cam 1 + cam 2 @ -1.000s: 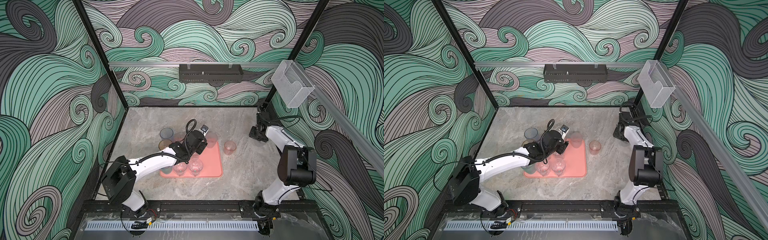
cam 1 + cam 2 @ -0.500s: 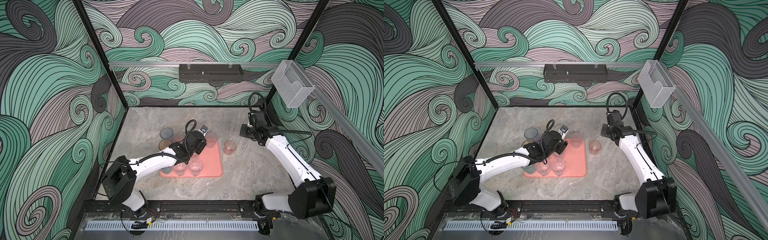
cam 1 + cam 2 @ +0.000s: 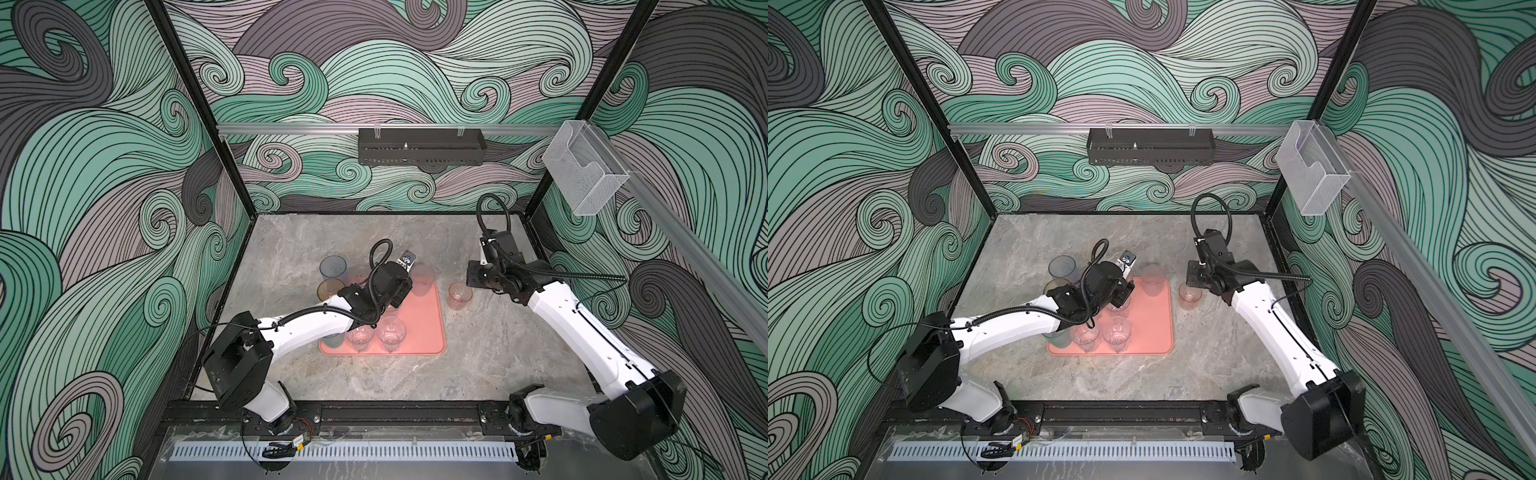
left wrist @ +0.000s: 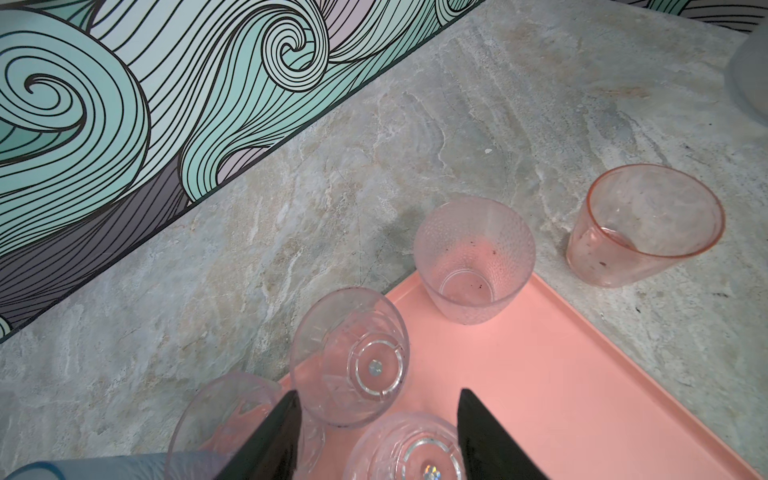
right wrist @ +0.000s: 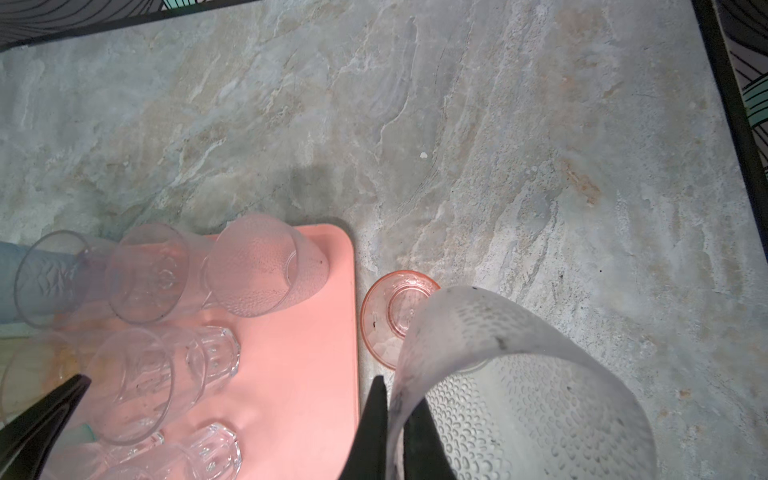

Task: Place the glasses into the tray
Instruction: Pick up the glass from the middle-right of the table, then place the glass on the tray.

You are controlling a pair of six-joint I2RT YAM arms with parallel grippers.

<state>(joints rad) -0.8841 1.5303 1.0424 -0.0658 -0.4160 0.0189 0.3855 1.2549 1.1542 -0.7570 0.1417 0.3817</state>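
Two claws, two different states. The right gripper (image 5: 395,392) is pinched tight on the wall of a frosted dimpled glass (image 5: 519,395). One black finger sits outside the rim and the other shows dark through the wall. The glass hangs clear of the stone table (image 5: 498,145), close under the wrist camera. Just past its rim a short pink tumbler (image 5: 386,316) stands upright on the table, just beside the right edge of the salmon-pink tray (image 5: 291,374) and not on it.

The left gripper (image 4: 377,390) hovers over the tray with its jaws partly spread and nothing clamped between them. A clear goblet (image 4: 407,453) sits below the gap, and another goblet (image 4: 349,357) stands just ahead of one finger. Further out, a second dimpled tumbler (image 4: 473,257) stands in the tray's far right corner.

In both top views two goblets (image 3: 390,334) stand side by side along the near rim. A teal glass (image 3: 332,340) is at the near left corner, half hidden by the left arm (image 3: 307,324). On the tray at the far left corner a blue-grey tumbler (image 3: 332,268) and an orange one (image 3: 330,289) stand close together — whether they touch I cannot tell.
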